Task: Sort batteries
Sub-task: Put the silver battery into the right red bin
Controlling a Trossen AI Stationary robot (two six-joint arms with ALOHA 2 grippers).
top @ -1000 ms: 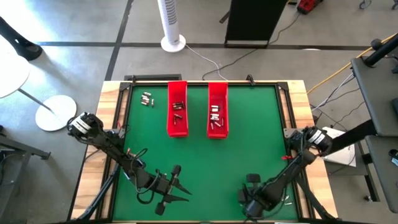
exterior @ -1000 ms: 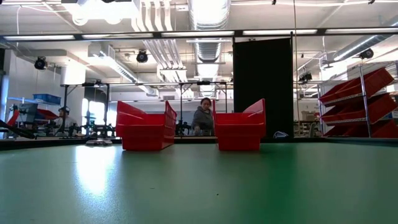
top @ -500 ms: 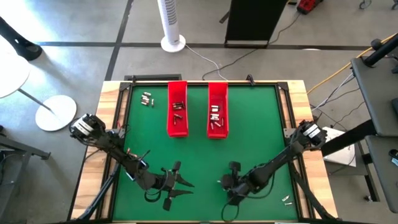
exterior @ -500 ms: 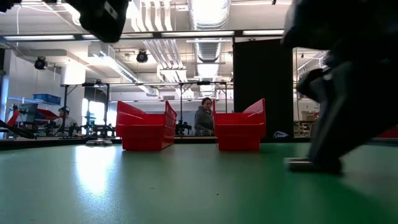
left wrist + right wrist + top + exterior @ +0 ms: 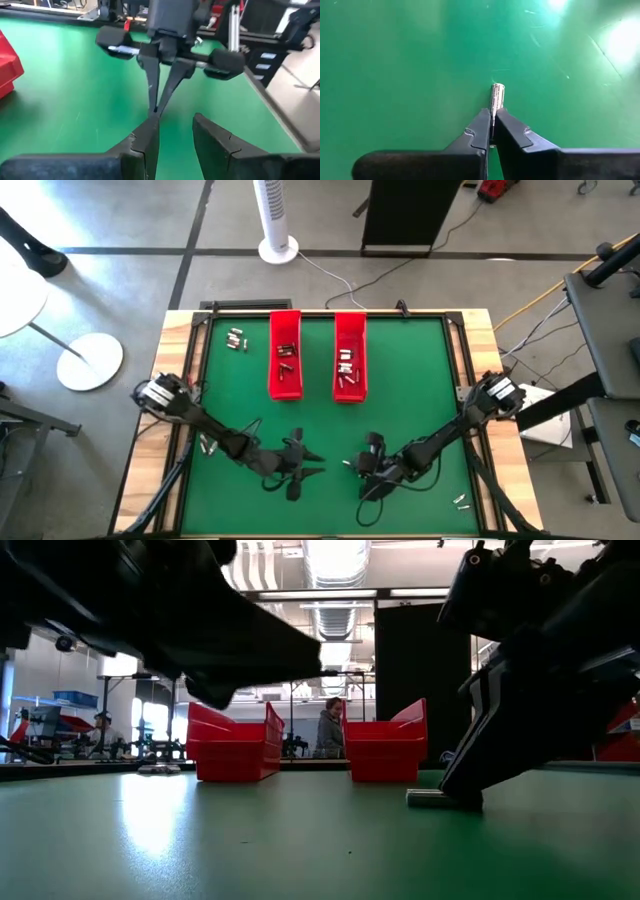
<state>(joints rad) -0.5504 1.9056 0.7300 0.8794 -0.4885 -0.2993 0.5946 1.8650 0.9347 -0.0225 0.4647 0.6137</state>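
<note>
R gripper (image 5: 492, 127): jaws clenched on one battery (image 5: 497, 95), its tip poking out ahead, low over the green worktop (image 5: 400, 380) near the front middle. L gripper (image 5: 172, 130): jaws parted, nothing in them, facing it close by. More batteries lie in two red trays (image 5: 285, 360) at the back.

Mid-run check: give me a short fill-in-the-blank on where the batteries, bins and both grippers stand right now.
1. The right gripper has its fingers shut on a single ____.
2. Two ____ bins stand side by side at the far end of the table.
3. The left gripper faces the right one with its fingers slightly ____.
4. A few loose batteries lie on the mat beside the ____ bin.

Missing words: battery; red; open; left
</note>
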